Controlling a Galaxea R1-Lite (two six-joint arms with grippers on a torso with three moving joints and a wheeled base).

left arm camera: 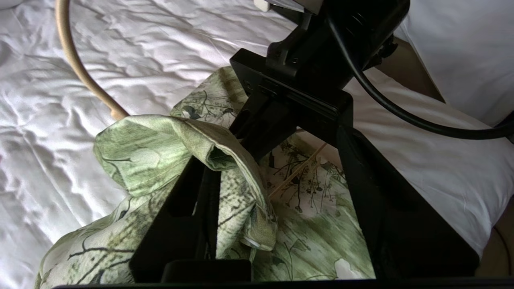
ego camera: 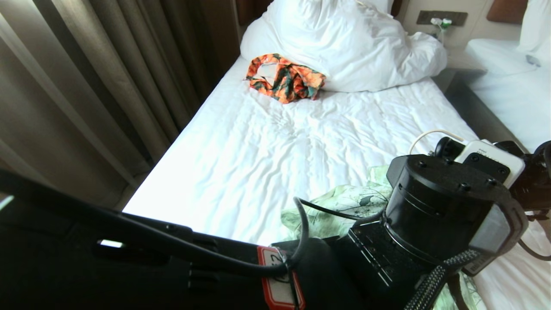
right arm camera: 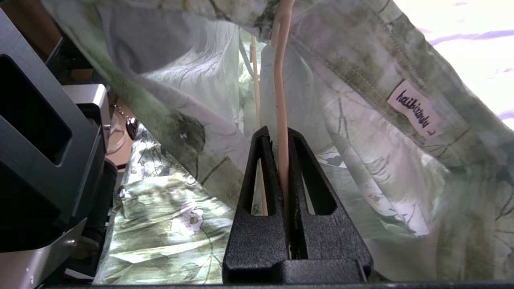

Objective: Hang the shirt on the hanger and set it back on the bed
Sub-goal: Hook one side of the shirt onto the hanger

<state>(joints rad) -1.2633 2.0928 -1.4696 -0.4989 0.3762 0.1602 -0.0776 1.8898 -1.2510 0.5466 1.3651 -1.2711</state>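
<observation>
While the shirt [ego camera: 344,202] lies at the near end of the bed [ego camera: 267,155], both arms crowd over it, so the head view shows only a patch of pale green print beside the black arm housings; left to right in that view come brown curtains [ego camera: 86,86], then the white sheet with an orange garment [ego camera: 286,77] against the duvet [ego camera: 344,43] far up the bed, then the shirt and arms, then a second bed [ego camera: 512,86] at the right edge. The left gripper [left arm camera: 277,208] stands with its fingers spread, a fold of collar or front edge draped over one finger [left arm camera: 188,216] but not pinched. The right gripper [right arm camera: 283,180] has its fingers pressed together on the hanger [right arm camera: 281,104], whose cream rod runs up under the cloth near the neck label [right arm camera: 415,108]. By my reading the hanger is at least partly inside the shirt; whether both shoulders sit on it I cannot tell. Still to do, as I judge: settle the shirt squarely on the hanger, lay it flat on the bed, and let go.
</observation>
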